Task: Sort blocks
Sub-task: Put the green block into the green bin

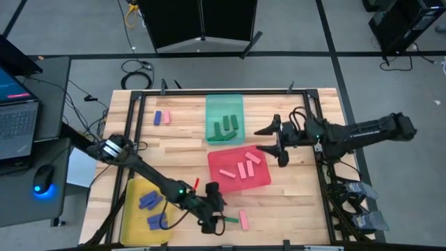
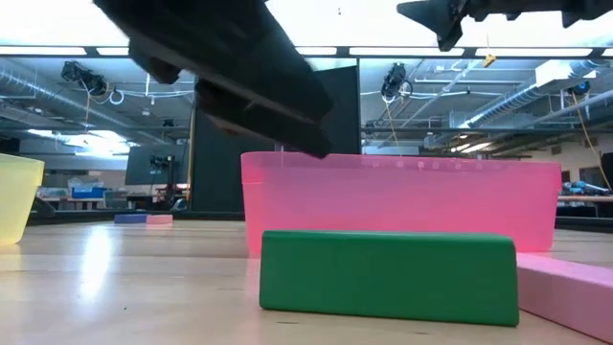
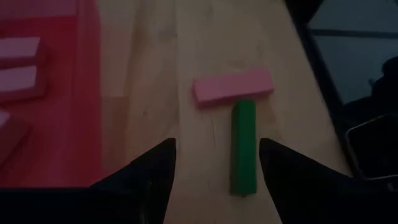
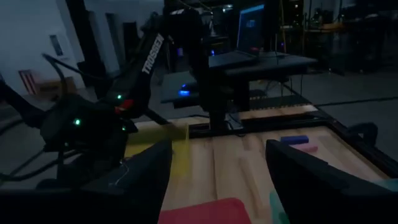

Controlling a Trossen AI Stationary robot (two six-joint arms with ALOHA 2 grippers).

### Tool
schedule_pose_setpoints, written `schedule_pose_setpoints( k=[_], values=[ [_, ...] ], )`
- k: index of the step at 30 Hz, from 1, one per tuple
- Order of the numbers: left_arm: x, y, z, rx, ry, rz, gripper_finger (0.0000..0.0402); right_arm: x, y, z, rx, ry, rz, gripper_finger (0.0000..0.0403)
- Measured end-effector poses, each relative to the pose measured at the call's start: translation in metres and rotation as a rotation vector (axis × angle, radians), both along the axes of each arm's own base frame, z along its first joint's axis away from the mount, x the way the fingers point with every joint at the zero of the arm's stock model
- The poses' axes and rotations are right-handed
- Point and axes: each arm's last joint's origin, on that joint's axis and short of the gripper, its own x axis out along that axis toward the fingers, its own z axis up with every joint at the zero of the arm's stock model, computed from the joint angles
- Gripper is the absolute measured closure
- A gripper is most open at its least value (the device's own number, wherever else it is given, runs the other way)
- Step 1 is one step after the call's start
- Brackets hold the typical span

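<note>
A green block (image 3: 244, 146) lies flat on the wooden table near its front edge. Its far end meets the long side of a pink block (image 3: 233, 87). My left gripper (image 3: 214, 168) hangs open well above the table. The green block's near end lies below the fingertips and touches neither. In the high view the left gripper (image 1: 209, 213) stands left of the green block (image 1: 226, 220). My right gripper (image 1: 267, 139) is open in the air, to the right of the green tray (image 1: 224, 103), holding nothing.
The red tray holds several pink blocks (image 1: 240, 169) and the green tray holds green blocks (image 1: 226, 127). The yellow tray (image 1: 132, 223) at the front left holds blue blocks. A blue block (image 1: 158, 117) and a pink block (image 1: 166, 117) lie loose at the far left.
</note>
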Motion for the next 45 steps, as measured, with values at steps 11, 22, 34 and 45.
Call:
schedule_pose_setpoints(
  k=[11, 22, 34, 45],
  values=[
    [-0.002, -0.018, -0.019, -0.060, 0.028, -0.081, 0.0163, 0.008, 0.016, -0.008, -0.014, 0.035, -0.040, 0.0128],
    [-0.002, -0.023, -0.034, -0.034, 0.034, -0.069, 0.0163, 0.008, 0.018, -0.008, -0.012, 0.029, -0.036, 0.0128],
    [0.004, -0.026, -0.060, -0.028, 0.027, -0.028, 0.0178, 0.008, 0.018, -0.007, -0.003, 0.024, -0.036, 0.0128],
    [0.004, -0.025, -0.059, 0.016, 0.024, -0.063, 0.0339, 0.008, 0.018, -0.007, 0.023, 0.024, -0.036, 0.0128]
  ],
)
